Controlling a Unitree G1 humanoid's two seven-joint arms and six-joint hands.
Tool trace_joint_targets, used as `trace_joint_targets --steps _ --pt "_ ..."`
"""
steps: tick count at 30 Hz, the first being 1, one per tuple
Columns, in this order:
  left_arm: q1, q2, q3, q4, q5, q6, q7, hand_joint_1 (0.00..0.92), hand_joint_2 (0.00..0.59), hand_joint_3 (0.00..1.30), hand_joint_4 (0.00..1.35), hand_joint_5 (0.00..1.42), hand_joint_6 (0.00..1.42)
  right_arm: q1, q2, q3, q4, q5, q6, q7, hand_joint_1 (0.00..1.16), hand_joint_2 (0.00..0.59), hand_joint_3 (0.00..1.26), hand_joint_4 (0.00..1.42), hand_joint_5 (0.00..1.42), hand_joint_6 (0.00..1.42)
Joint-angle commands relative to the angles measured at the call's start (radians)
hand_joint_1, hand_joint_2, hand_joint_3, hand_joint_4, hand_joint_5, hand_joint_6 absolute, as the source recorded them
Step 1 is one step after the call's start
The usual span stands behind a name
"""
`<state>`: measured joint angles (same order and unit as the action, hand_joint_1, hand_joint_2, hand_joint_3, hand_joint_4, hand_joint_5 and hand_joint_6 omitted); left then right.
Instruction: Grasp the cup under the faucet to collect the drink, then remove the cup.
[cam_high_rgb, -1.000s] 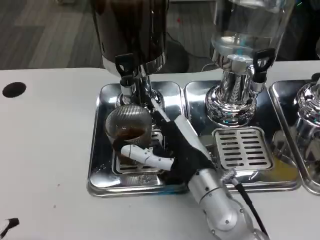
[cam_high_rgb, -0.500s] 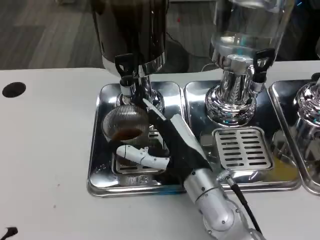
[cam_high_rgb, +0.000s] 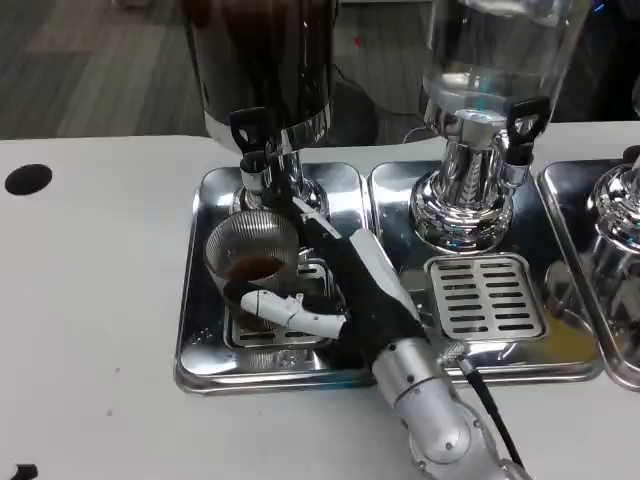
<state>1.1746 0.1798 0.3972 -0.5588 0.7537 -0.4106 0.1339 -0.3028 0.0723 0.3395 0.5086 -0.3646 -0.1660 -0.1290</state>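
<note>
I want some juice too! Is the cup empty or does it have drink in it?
It has some drink in it. Dark brown liquid shows through the clear cup, which the right robot hand holds under the faucet.

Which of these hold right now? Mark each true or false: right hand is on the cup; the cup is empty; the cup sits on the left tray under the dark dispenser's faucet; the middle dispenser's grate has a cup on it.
1. The right hand holds the cup. True.
2. The cup is empty. False: brown drink shows at its bottom.
3. The cup sits over the left tray, below the dark dispenser's faucet. True.
4. A cup stands on the middle dispenser's grate. False: the slotted grate is bare.
</note>
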Motion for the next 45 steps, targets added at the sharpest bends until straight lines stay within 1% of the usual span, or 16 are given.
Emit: trace_joint_targets --steps 1,7,8,14,27,34,41,45 --pt "0.01 -0.001 0.006 0.001 -0.005 0.002 -0.015 0.0 0.085 0.25 0.09 0.18 0.43 -0.012 0.014 -0.001 0.013 -0.006 -0.015 -0.028 0.62 0.104 0.09 0.12 0.15 0.06" --pt "0.013 -0.001 0.008 0.004 -0.006 0.002 -0.016 0.0 0.089 0.26 0.1 0.18 0.43 -0.015 0.024 0.015 0.028 -0.021 -0.014 -0.057 0.66 0.103 0.09 0.13 0.18 0.08" --pt "0.013 -0.001 0.008 0.005 -0.006 0.002 -0.016 0.0 0.09 0.26 0.1 0.18 0.43 -0.015 0.025 0.018 0.031 -0.022 -0.015 -0.062 0.68 0.102 0.09 0.14 0.18 0.08" --pt "0.015 -0.001 0.012 0.012 -0.014 -0.001 -0.016 0.0 0.091 0.26 0.1 0.18 0.43 -0.022 0.033 0.035 0.042 -0.031 -0.006 -0.081 0.71 0.099 0.09 0.15 0.2 0.08" --pt "0.023 -0.001 0.027 0.018 -0.025 -0.006 -0.013 0.0 0.095 0.28 0.12 0.19 0.43 -0.019 0.049 0.056 0.049 -0.037 0.011 -0.117 0.72 0.098 0.11 0.16 0.21 0.1" --pt "0.025 0.001 0.032 0.019 -0.029 -0.007 -0.016 0.0 0.096 0.28 0.12 0.19 0.43 -0.017 0.051 0.063 0.051 -0.035 0.013 -0.144 0.71 0.104 0.18 0.22 0.26 0.12" --pt "0.021 0.003 0.033 0.02 -0.029 0.001 -0.025 0.0 0.098 0.28 0.13 0.19 0.43 -0.021 0.048 0.06 0.066 -0.026 -0.003 -0.153 0.72 0.099 0.25 0.31 0.33 0.19" --pt "0.017 0.001 0.031 0.016 -0.026 0.006 -0.031 0.0 0.099 0.29 0.13 0.19 0.43 -0.022 0.045 0.059 0.073 -0.023 -0.009 -0.156 0.72 0.098 0.28 0.33 0.36 0.21"
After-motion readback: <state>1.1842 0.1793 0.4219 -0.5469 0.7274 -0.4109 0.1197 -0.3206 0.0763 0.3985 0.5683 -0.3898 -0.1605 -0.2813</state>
